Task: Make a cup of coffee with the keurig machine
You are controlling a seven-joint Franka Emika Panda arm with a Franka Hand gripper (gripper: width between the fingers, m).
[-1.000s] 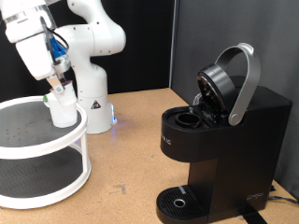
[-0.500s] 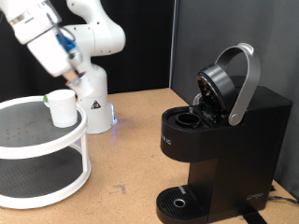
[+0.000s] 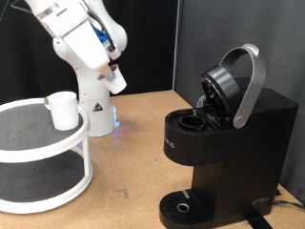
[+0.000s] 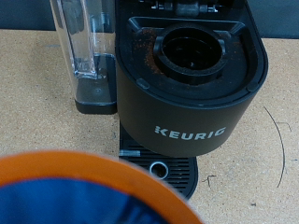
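"KEURIG" reads across the keurig machine, its lid raised
The gripper hangs mid-air, angled toward the machine; its opening cannot be told; the cup sits on the white 2-tier shelf

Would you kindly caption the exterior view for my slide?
Gripper in mid-air between the cup on the white shelf and the open-lidded coffee machine.

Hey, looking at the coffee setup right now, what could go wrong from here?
The cup stands near the rim of the round white shelf, so a passing arm might knock it off. The keurig machine has its lid raised and its pod chamber open, which the gripper could clip on approach. An orange-rimmed object fills part of the wrist view, so aiming may suffer.
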